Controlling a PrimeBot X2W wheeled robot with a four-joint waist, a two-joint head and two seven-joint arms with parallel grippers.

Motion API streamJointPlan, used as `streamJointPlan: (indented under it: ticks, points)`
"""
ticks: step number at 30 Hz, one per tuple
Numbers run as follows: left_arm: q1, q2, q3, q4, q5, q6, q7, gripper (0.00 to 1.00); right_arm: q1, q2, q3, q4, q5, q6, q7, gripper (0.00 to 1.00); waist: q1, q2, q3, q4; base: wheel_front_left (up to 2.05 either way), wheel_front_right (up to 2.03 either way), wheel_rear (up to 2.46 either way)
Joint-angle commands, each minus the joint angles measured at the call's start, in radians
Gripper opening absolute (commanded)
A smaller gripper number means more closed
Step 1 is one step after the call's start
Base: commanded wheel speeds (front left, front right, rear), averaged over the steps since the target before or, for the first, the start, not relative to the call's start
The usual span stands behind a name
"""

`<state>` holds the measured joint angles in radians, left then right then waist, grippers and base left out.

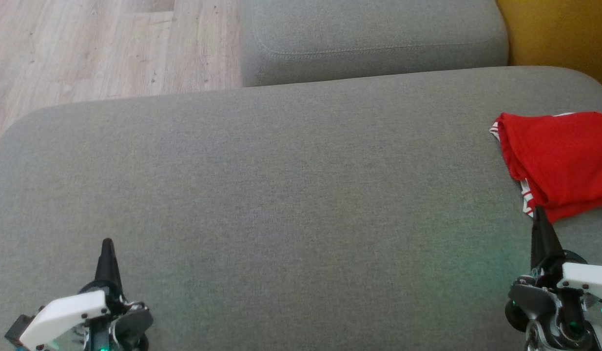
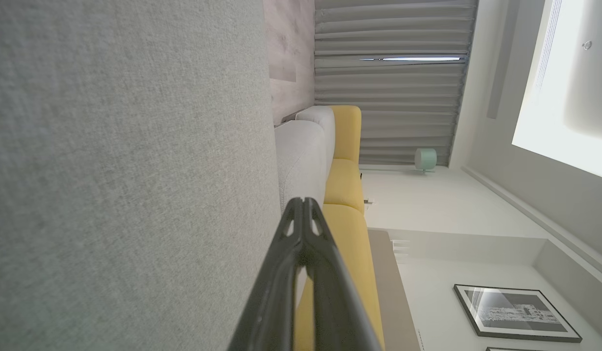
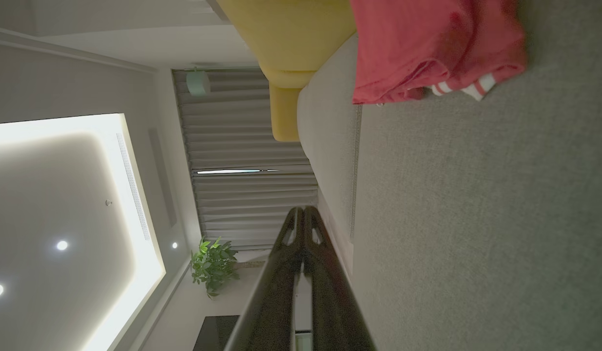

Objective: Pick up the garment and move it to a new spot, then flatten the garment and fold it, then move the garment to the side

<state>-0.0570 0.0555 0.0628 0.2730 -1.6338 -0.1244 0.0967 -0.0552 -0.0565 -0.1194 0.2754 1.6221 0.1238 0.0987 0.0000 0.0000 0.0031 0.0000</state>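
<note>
Head view: the red garment [image 1: 559, 161] lies at the right end of the grey seat [image 1: 281, 195], just short of the yellow backrest [image 1: 559, 29], and part of it runs past the frame edge. It forms a compact, layered bundle, with a red-and-white striped trim showing along its near left border. That shape reads as a fold, not a loose heap, though the cut-off portion prevents a full check. Its place at the seat's end fits the last step of the task, so I judge the work at or close to completion. The right gripper [image 1: 538, 211] has its fingers pressed together with no cloth between them. Its tip stands at the garment's near edge, and contact cannot be confirmed from this angle. In the right wrist view the closed right gripper [image 3: 303, 210] points along the seat with the garment [image 3: 427, 44] off to the side and grey fabric between, which suggests a small gap. The left gripper [image 1: 107, 242] is likewise clenched on nothing, low over the seat at the opposite end, well apart from the garment. In the left wrist view its fingers [image 2: 296, 229] meet at the tip. Both arms sit low with fingers pointing forward, a posture consistent with arms parked and clear of the cloth. The wooden floor [image 1: 86, 44] lies beyond the seat's far left edge.
</note>
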Motion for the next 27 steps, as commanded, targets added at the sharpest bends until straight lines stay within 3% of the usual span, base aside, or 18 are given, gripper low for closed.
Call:
streamJointPlan:
  ticks: [1, 27]
  points:
    - [-0.05, 0.007, 0.035, -0.028, 0.012, -0.006, 0.004, 0.0, -0.052, -0.003, 0.017, -0.031, -0.004, 0.007, 0.005, 0.0, 0.0, 0.0, 0.0, 0.0, 0.0, 0.0, 0.0]
    - [-0.05, 0.003, 0.04, -0.028, 0.016, -0.006, 0.008, 0.0, -0.052, 0.0, 0.013, -0.031, -0.007, 0.007, 0.008, 0.0, 0.0, 0.0, 0.0, 0.0, 0.0, 0.0, 0.0]
